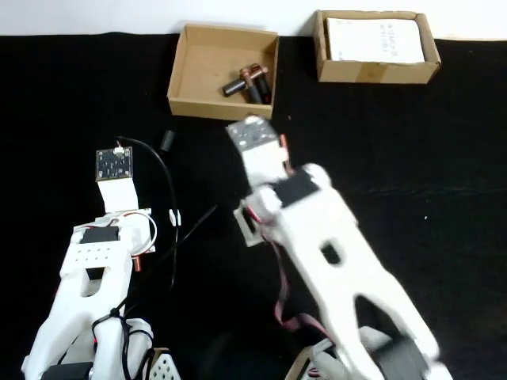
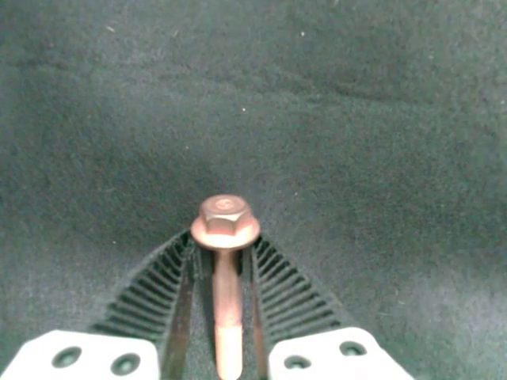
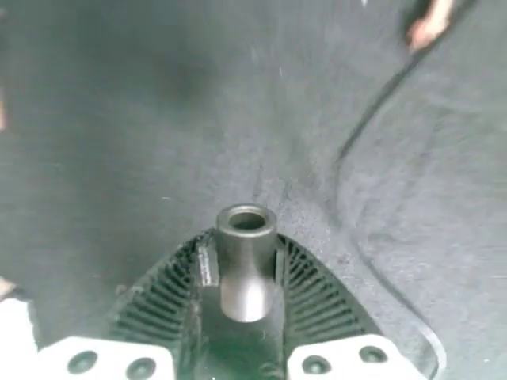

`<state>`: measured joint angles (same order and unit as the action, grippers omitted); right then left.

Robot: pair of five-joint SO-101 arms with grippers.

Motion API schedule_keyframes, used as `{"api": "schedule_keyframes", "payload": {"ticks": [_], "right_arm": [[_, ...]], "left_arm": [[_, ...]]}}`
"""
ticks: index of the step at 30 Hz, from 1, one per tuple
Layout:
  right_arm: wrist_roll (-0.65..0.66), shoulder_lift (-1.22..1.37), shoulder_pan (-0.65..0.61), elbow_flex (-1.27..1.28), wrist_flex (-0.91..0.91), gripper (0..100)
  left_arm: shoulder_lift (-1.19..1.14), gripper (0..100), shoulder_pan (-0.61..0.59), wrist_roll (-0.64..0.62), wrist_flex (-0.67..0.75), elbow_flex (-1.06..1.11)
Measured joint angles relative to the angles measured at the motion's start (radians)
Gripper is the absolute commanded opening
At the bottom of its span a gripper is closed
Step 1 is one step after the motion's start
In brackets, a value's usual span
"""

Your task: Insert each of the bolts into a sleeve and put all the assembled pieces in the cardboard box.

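checking the left pincer (image 2: 225, 247): what is its state? — operator
clamped on a copper-coloured hex-head metal bolt (image 2: 226, 226). the head stands past the fingertips, the shank lies between the ribbed jaws, and the black cloth bench (image 2: 356, 119) is behind it. — technician
and the right pincer (image 3: 245, 252)? — operator
clamped on a dark grey cylindrical metal sleeve (image 3: 246, 273), open bore facing away from the wrist. — technician
where are the finished pieces? — operator
assembled bolt-and-sleeve pieces (image 1: 249, 81) lie in the open brown cardboard box (image 1: 202, 67) at the far edge of the bench. a second dark sleeve (image 1: 167, 141) lies loose on the bench near that box. a further cardboard box (image 1: 376, 73), holding white paper (image 1: 372, 38), stands apart to one side. — technician
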<state>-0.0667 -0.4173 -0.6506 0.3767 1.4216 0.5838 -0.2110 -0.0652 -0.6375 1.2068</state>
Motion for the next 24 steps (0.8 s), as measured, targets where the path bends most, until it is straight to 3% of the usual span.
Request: {"api": "schedule_keyframes", "payload": {"ticks": [6,12,17,24], "right_arm": [[0.000,-0.454,0.000,0.035,0.021,1.2],[0.000,-0.783,0.000,0.321,-0.072,1.2],[0.000,-1.013,0.000,0.713,-0.364,1.2],[0.035,-1.238,0.000,1.238,-0.933,1.2]], "left_arm": [[0.021,1,0.009,0.048,0.000,-0.005],[0.210,1,0.054,0.130,0.000,-0.127],[0.425,1,0.181,0.135,-0.009,-0.296],[0.531,1,0.462,0.120,-0.190,-0.611]]}}
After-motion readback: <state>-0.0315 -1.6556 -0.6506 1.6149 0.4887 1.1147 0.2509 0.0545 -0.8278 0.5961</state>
